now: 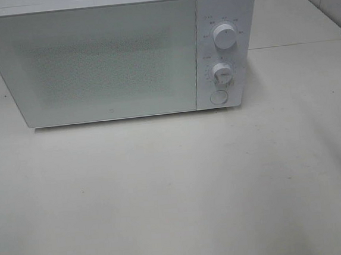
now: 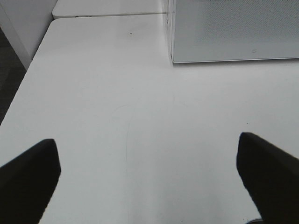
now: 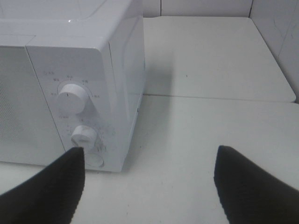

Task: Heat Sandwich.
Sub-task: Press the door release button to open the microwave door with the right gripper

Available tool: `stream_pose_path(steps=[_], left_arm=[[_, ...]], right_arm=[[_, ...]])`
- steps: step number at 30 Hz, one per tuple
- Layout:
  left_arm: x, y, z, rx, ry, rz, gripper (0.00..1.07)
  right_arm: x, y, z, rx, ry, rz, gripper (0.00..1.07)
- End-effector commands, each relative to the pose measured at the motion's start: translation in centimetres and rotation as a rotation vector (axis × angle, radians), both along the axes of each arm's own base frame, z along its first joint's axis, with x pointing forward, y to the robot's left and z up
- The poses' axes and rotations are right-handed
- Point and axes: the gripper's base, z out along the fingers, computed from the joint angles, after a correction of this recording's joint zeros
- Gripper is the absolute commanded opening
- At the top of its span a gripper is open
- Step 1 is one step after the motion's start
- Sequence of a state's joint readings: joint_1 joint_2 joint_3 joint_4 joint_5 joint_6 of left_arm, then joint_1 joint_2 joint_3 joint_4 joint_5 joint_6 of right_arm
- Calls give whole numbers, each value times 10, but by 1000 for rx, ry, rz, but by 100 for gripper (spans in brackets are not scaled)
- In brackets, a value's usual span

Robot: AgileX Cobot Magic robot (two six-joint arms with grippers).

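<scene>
White microwave [image 1: 92, 57] door closed; left hand [image 2: 145, 138] and right hand [image 3: 150, 148] wide, empty.

A white microwave [image 1: 92, 57], door shut, stands on the white table [image 1: 164, 193].

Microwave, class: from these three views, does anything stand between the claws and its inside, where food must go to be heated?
Yes: the microwave door is shut across the whole front. The left claw and right claw hang open and empty above the table. No sandwich shows in any view.
</scene>
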State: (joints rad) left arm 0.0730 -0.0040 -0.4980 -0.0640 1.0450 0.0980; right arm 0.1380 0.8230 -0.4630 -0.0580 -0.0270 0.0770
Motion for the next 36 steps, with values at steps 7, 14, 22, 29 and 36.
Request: stream_pose_path(steps=[7, 14, 22, 29, 36], left_arm=[[-2, -1, 0, -7, -26, 7, 97], [-2, -1, 0, -7, -26, 7, 97], [-2, -1, 0, -7, -26, 7, 97], [-2, -1, 0, -7, -26, 7, 97], [-2, -1, 0, -7, -26, 7, 97]], right_arm=[[25, 5, -29, 18, -188, 27, 74], [33, 16, -64, 7, -162, 28, 74], [38, 37, -89, 36, -123, 24, 74], [40, 62, -115, 13, -95, 20, 74], [40, 81, -132, 9, -36, 12, 74]])
